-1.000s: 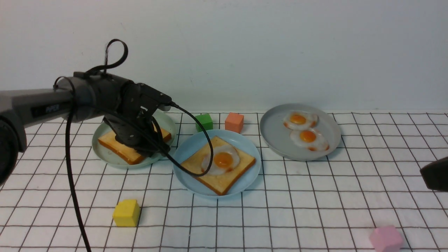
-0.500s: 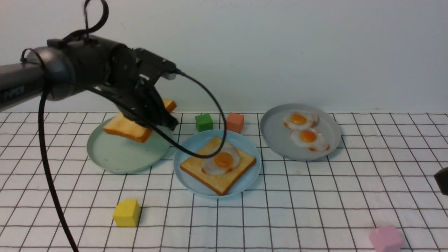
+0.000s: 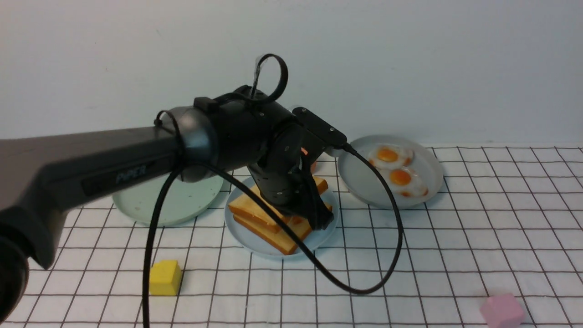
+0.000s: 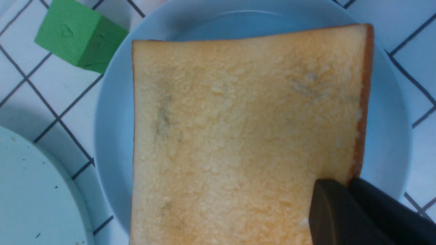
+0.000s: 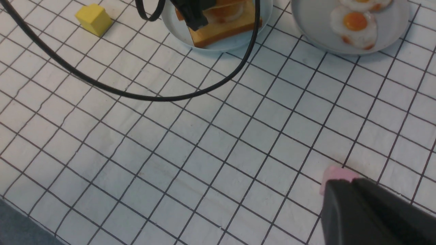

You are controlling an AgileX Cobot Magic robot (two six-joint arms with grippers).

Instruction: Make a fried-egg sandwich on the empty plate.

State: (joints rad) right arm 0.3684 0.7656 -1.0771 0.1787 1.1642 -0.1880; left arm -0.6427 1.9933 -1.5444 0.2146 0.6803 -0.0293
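Light blue plate (image 3: 255, 241) sits at the middle of a white gridded cloth (image 3: 410, 264), carrying a bottom toast slice (image 3: 268, 234). Left gripper (image 3: 319, 217) hangs over it, fingers clamped on one edge of the top toast slice (image 4: 238, 136), which covers part of the plate and hides part of the egg. Beside it to the left lies a pale green plate (image 3: 150, 209); to the right, a grey plate (image 3: 360, 182) holds two fried eggs (image 3: 395, 168). Right gripper (image 5: 354, 190) hovers near a pink cube (image 3: 501, 310), fingers together.
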